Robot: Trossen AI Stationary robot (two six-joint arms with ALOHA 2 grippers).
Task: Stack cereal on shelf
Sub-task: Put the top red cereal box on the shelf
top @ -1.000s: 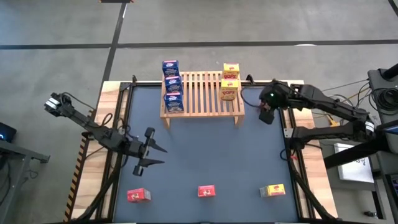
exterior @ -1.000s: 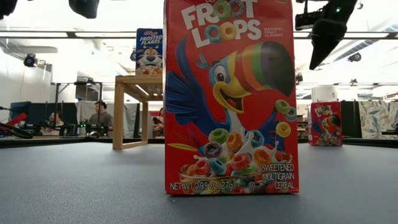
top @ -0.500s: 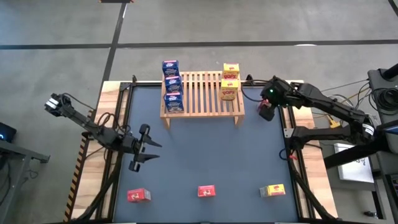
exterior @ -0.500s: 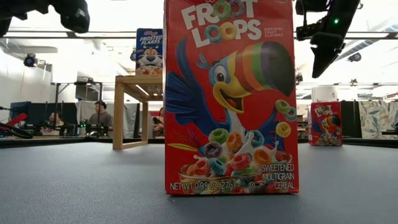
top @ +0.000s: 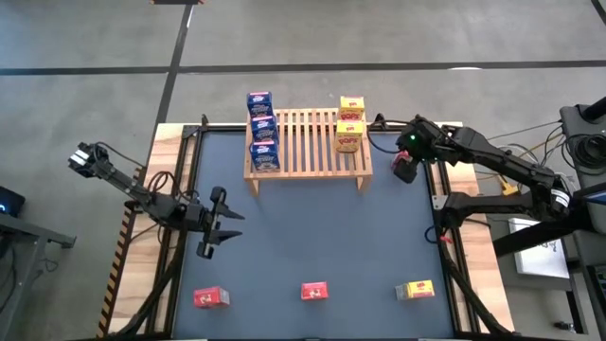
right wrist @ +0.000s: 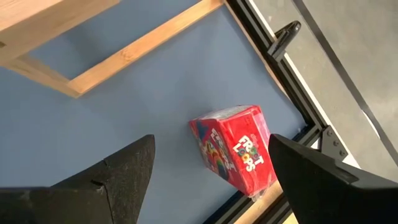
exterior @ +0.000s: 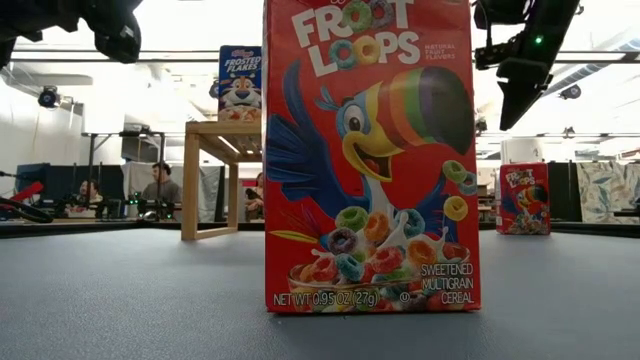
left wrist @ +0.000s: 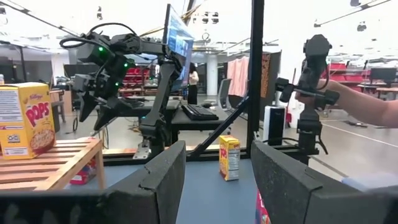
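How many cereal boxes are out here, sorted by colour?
Blue boxes: 3
Yellow boxes: 3
Red boxes: 3
Total: 9

One camera looks straight down on the counter (top: 312, 237), another sits level at its surface, close behind a red box (exterior: 368, 155) filling mid-frame.
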